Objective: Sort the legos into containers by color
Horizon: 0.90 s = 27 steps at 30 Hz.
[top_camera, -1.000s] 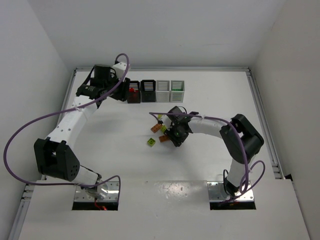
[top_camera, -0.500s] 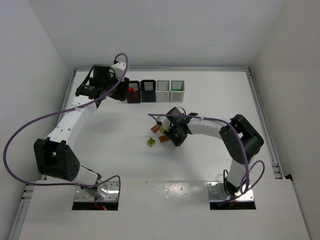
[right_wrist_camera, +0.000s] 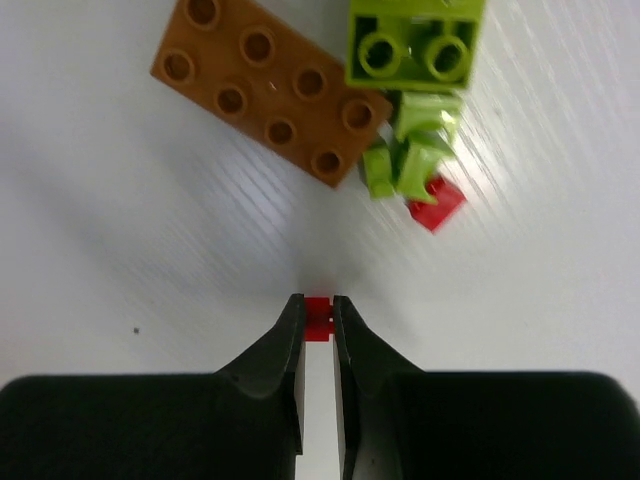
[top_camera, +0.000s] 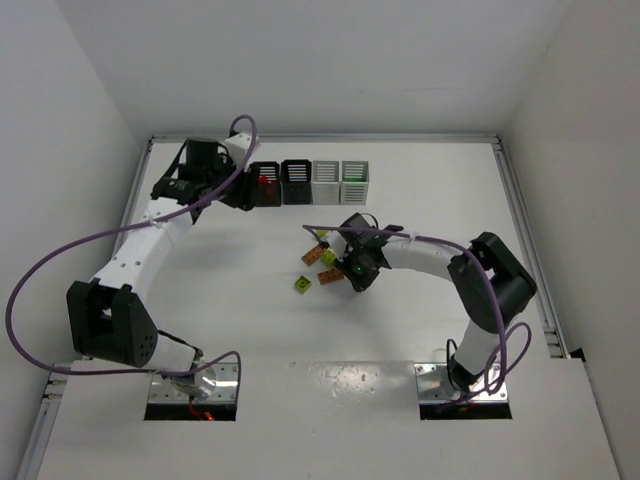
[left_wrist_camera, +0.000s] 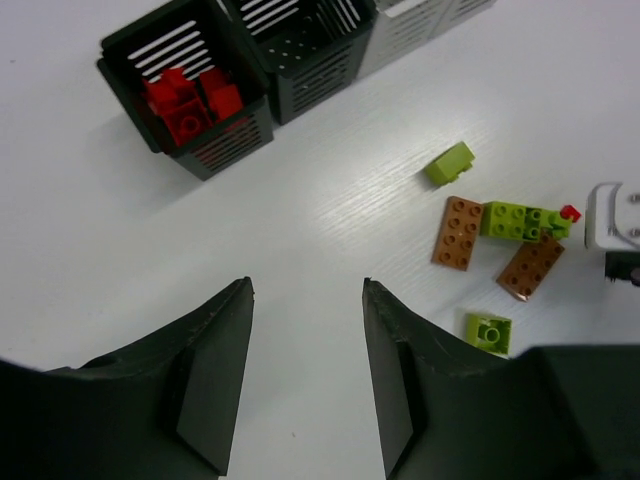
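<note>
Pinching at its very tips, the right pincer (right_wrist_camera: 317, 318) has its jaws all but together on a tiny red bit (right_wrist_camera: 317, 323). The bit shows only as a sliver between them, low over the white table (right_wrist_camera: 120, 250), and I cannot tell whether it is clear of the surface. Just ahead of the tips and slightly to the right lies another red scrap (right_wrist_camera: 435, 203), touching a small green sprig-shaped piece (right_wrist_camera: 410, 165). Beyond that sits a yellow-green brick (right_wrist_camera: 415, 40), and ahead to the left is a flat brown brick (right_wrist_camera: 270, 90) with eight studs. The left pincer (left_wrist_camera: 306, 290) hangs about half open with nothing between its jaws. Ahead of it and to the left stands a black bin (left_wrist_camera: 235, 150) holding red bricks (left_wrist_camera: 185, 100), with a second black bin (left_wrist_camera: 320, 85) just beside it on the right. That first bin is, I judge, where the red bit belongs. Such a piece is hard, smooth plastic and nearly weightless, so it should neither bend nor break, but it could easily slip or flick out of so shallow a hold. The safer hold is across two flat opposite sides, seated deeper between the pads.
</note>
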Each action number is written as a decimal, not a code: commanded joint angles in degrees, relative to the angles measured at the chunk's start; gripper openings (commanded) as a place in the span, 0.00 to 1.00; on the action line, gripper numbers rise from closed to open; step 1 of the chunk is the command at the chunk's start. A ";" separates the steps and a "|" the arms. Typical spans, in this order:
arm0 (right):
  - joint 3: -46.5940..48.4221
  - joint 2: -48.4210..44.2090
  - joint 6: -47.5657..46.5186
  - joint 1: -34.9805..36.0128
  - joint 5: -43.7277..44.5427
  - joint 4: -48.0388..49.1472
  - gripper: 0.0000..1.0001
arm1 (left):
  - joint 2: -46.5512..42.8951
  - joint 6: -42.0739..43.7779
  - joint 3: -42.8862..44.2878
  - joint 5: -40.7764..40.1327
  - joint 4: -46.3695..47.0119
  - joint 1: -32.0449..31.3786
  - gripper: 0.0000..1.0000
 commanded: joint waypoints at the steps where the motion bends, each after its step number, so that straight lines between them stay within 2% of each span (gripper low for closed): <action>1: 1.07 -6.04 1.48 -2.77 -0.05 -2.30 0.03 | -3.37 0.19 -2.62 6.83 3.59 0.23 0.54; 9: 3.79 -11.14 4.57 -14.73 -0.06 -4.60 0.00 | -3.04 3.34 -5.71 12.90 4.12 -8.47 0.54; 13: 5.81 -11.14 5.71 -25.08 -1.29 -5.91 0.00 | 0.03 3.88 -6.24 12.91 4.12 -13.92 0.54; 17: 6.87 -10.62 6.84 -31.34 -4.26 -6.53 0.00 | 4.78 5.01 -6.76 10.29 4.74 -22.16 0.53; 23: 9.60 -8.69 7.38 -37.76 -8.14 -7.06 0.00 | 15.51 6.69 -0.80 8.95 5.35 -30.09 0.50; 27: 9.60 -8.68 7.38 -38.99 -9.20 -7.07 0.00 | 21.31 7.22 4.20 3.60 5.35 -33.17 0.48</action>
